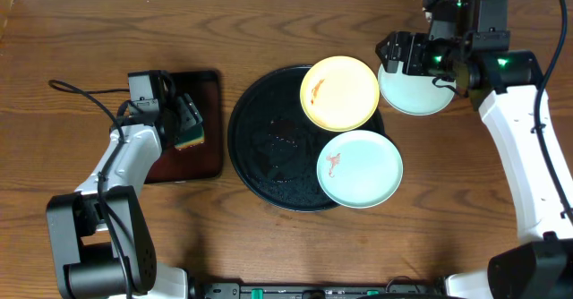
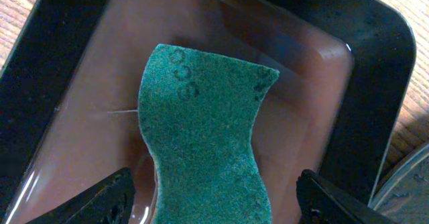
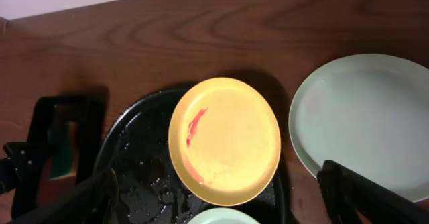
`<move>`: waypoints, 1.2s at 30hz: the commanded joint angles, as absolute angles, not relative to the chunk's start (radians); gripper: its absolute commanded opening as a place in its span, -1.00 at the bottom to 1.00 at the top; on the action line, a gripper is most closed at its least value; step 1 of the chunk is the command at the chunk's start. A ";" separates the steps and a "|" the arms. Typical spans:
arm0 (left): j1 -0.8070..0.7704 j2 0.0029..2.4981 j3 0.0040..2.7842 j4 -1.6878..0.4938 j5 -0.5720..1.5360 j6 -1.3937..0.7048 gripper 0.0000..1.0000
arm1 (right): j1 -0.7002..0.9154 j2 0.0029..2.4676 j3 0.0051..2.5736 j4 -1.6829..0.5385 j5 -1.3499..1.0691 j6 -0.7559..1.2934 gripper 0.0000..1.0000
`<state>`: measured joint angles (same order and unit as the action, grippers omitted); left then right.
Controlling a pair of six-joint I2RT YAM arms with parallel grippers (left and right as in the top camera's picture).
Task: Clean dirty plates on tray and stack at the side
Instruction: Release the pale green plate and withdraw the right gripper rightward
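The round black tray (image 1: pixel 269 138) holds a yellow plate (image 1: pixel 339 93) with a red smear, leaning on the far right rim. A mint plate (image 1: pixel 360 168) with a red smear lies at the tray's near right. Another mint plate (image 1: pixel 414 91) lies on the table right of the tray. My right gripper (image 1: pixel 396 54) hovers open over that plate's far left edge. In the right wrist view the yellow plate (image 3: pixel 224 140) and the off-tray mint plate (image 3: pixel 365 120) lie below the open gripper (image 3: pixel 221 204). My left gripper (image 2: pixel 214 204) is open, its fingers (image 2: pixel 100 200) either side of a green sponge (image 2: pixel 204 137), not touching it.
The sponge (image 1: pixel 190 138) lies in a small rectangular reddish-brown tray (image 1: pixel 210 93) left of the black tray; its dark rim (image 2: pixel 382 63) shows in the left wrist view. The black tray's bare floor (image 3: pixel 137 163) is wet with droplets. A cable trails at the far left of the table.
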<state>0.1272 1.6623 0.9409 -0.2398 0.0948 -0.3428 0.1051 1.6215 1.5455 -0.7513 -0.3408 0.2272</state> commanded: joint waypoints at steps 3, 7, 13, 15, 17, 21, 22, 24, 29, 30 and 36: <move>0.130 1.659 0.944 -0.245 0.086 -0.341 0.56 | 0.113 1.561 1.553 -0.753 -0.347 0.229 0.88; 0.130 1.659 0.944 -0.245 0.086 -0.341 0.57 | 0.113 1.538 1.553 -0.751 -0.322 0.228 0.89; 0.130 1.659 0.944 -0.245 0.086 -0.341 0.57 | 0.116 1.502 1.553 -0.799 -0.314 0.228 0.92; 0.130 1.659 0.944 -0.245 0.086 -0.341 0.57 | 0.116 1.486 1.553 -0.841 -0.315 0.228 0.99; 0.130 1.659 0.944 -0.245 0.086 -0.341 0.57 | 0.116 1.478 1.553 -0.880 -0.312 0.228 0.99; 0.130 1.659 0.944 -0.245 0.086 -0.341 0.57 | 0.098 1.464 1.553 -0.971 -0.204 0.228 0.99; 0.130 1.659 0.944 -0.245 0.086 -0.341 0.57 | 0.086 1.460 1.553 -0.988 -0.159 0.228 0.98; 0.130 1.659 0.944 -0.245 0.086 -0.341 0.56 | 0.051 1.450 1.553 -1.019 -0.083 0.232 0.99; 0.130 1.659 0.944 -0.245 0.086 -0.341 0.57 | -0.079 1.436 1.553 -1.079 -0.056 0.231 0.99; 0.130 1.659 0.944 -0.245 0.086 -0.341 0.57 | -0.110 1.436 1.552 -1.085 -0.056 0.231 0.99; 0.130 1.659 0.944 -0.245 0.086 -0.341 0.57 | -0.240 1.442 1.552 -1.100 -0.056 0.231 0.99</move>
<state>0.1272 1.6623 0.9409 -0.2409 0.0952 -0.3428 -0.1993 1.4536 1.5455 -1.0973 -0.0727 0.2272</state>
